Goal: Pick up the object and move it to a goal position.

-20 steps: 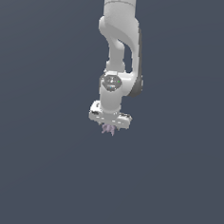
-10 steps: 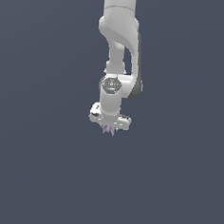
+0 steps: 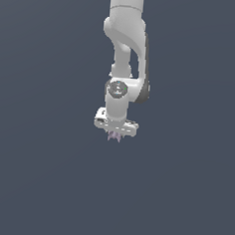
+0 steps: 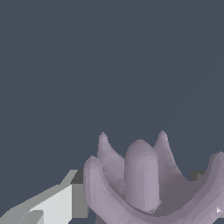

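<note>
The object (image 3: 114,135) is a tiny pale purple-mauve item with pointed lobes. It sticks out just below the white gripper (image 3: 115,132) at the middle of the exterior view. The gripper points down and is shut on it. In the wrist view the object (image 4: 144,183) fills the lower part of the picture, with several ridged lobes rising around a rounded middle lobe. One white finger (image 4: 52,205) presses against its side. The other finger is hidden behind the object.
The white arm (image 3: 126,45) comes down from the top edge of the exterior view. A plain dark grey-blue surface (image 3: 35,173) fills everything around it.
The arm's wrist and gripper have stayed in nearly the same place, and so has the object. The grip on the object is unchanged.
</note>
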Action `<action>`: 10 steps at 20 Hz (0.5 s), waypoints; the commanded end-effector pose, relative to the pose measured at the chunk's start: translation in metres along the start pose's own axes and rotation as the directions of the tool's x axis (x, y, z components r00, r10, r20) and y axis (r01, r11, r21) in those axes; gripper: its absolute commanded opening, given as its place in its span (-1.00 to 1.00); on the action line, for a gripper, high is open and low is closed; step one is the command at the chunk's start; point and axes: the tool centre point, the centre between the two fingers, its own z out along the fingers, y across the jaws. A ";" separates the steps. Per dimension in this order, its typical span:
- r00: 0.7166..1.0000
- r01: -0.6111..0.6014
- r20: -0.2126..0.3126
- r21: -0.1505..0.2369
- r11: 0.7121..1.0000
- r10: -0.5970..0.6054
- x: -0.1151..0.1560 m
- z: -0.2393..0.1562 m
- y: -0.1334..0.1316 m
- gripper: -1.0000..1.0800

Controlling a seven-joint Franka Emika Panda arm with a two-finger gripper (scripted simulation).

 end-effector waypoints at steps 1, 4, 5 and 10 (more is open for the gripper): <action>1.000 0.001 0.000 0.000 1.000 -0.001 -0.002 -0.002 -0.006 -1.00; 1.000 0.001 0.000 0.000 1.000 -0.001 -0.008 -0.008 -0.019 -1.00; 1.000 0.001 0.000 0.000 1.000 -0.001 -0.010 -0.010 -0.025 -1.00; 1.000 0.001 0.000 0.000 1.000 -0.001 -0.025 -0.025 -0.062 -1.00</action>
